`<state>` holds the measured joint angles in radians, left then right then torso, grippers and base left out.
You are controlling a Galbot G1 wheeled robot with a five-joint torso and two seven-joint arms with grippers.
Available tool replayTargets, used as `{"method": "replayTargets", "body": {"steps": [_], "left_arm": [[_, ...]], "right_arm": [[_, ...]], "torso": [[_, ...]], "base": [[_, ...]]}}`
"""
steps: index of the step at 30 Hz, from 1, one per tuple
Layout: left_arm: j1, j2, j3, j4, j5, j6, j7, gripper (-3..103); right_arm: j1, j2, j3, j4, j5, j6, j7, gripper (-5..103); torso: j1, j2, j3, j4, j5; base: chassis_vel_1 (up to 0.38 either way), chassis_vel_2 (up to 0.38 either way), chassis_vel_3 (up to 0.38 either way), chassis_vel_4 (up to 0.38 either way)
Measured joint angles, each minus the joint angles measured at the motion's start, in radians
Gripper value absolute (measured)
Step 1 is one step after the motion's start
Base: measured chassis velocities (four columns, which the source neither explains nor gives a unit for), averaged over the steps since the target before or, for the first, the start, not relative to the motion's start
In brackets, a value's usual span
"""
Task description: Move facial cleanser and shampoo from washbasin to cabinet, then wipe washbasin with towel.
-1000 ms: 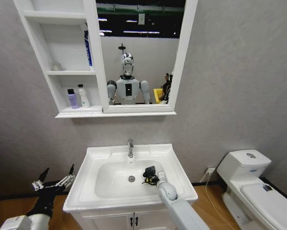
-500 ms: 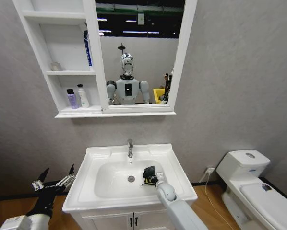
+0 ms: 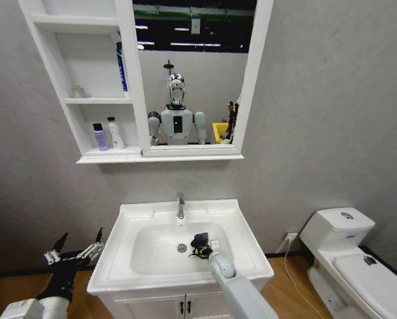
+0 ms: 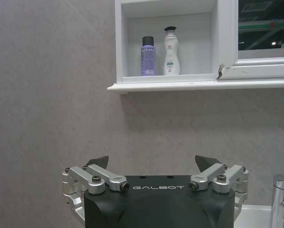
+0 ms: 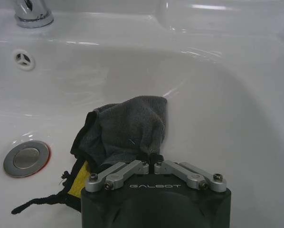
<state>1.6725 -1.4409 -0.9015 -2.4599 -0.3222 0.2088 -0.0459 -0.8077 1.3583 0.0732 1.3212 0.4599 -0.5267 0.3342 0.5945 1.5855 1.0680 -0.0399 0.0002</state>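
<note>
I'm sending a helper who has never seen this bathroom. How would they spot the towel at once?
Find the white washbasin under the mirror and look into its bowl, right of the drain. The towel is the small dark grey cloth with a yellowish edge, pinched in the right end effector. It is the only dark, soft thing in the bowl.
</note>
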Motion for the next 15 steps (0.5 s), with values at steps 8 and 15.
{"method": "replayTargets", "body": {"steps": [8,15], "left_arm": [[0.000,0.000,0.000,0.000,0.000,0.000,0.000,100],[0.000,0.000,0.000,0.000,0.000,0.000,0.000,100]], "right_arm": [[-0.009,-0.044,0.027,0.071,-0.013,0.062,-0.030,1],[0.011,-0.057,0.030,0.119,-0.070,0.102,-0.031,1]], "torso": [[0.000,0.000,0.000,-0.0006,-0.0002],[0.000,0.000,0.000,0.0000,-0.0002]], "base": [[0.000,0.000,0.000,0.000],[0.000,0.000,0.000,0.000]]}}
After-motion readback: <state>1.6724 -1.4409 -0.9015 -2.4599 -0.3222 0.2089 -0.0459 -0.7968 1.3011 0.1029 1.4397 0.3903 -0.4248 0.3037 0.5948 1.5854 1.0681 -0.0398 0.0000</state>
